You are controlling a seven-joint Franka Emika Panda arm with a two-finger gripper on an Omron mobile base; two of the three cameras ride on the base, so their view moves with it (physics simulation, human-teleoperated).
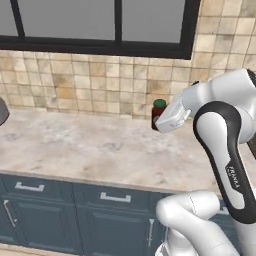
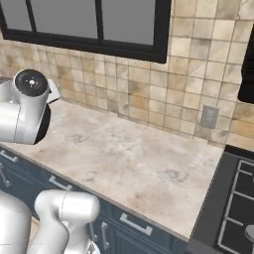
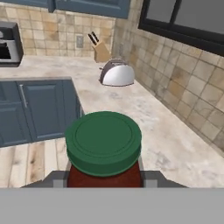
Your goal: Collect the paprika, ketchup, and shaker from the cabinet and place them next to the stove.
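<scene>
Looking from the left base view first: the paprika, a small dark red jar w/ green lid, sits at the white hand of the arm, above the back part of the marble counter, close to the tiled wall. The hand covers the right side of the jar, so the finger tips themselves I cannot see here. I cannot tell if the jar bottom touches the counter or is a bit over it. A dark-framed window is above the tiles, and blue base cabinets w/ silver handles are under the counter edge.

Right base view: the arm's white links are at the left side, w/ a round dark joint cap. The counter goes to the right until the stove, a black cooktop w/ dark grates at the lower right corner. A grey wall outlet is on the tiles just before the stove.

Hand view: the green lid of the paprika is very near to the camera, center-bottom, the red glass under it. The gripper is clamped on the jar, one grey finger tip at each side, touching the glass. Further along the counter is a silver toaster and a knife block behind it, near the corner.
</scene>
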